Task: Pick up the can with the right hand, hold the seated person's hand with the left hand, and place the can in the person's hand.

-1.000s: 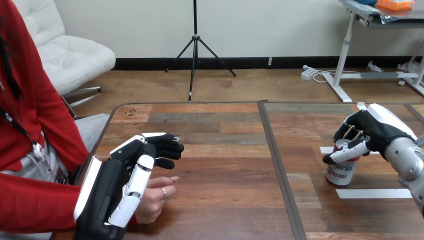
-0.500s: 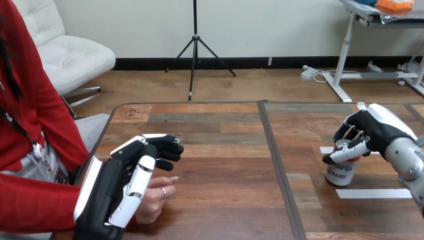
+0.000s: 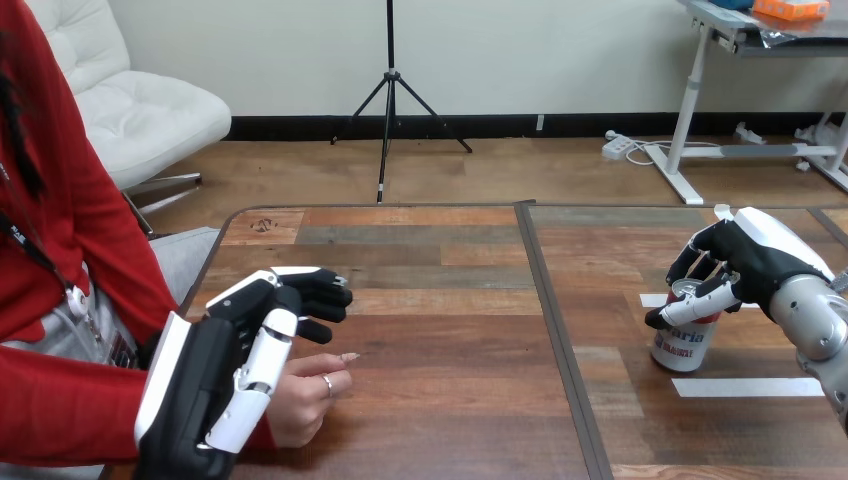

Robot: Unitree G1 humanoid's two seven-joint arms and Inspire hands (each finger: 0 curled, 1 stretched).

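The can (image 3: 684, 338) is being gripped round its top by the right hand (image 3: 745, 262), fingers curled on it, while it's standing upright at the far right of the table (image 3: 450, 400). The person's hand (image 3: 300, 398) is being overlapped, well off to the left, by the left hand (image 3: 215, 385), fingers loosely straight, nothing clasped. A long leftward carry is probably being called for.

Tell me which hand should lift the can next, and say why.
The right hand: its fingers and thumb are curled round the top of the can, which stands on the table at the view's right. The left hand is at the far left, over the person's hand, well apart from the can.
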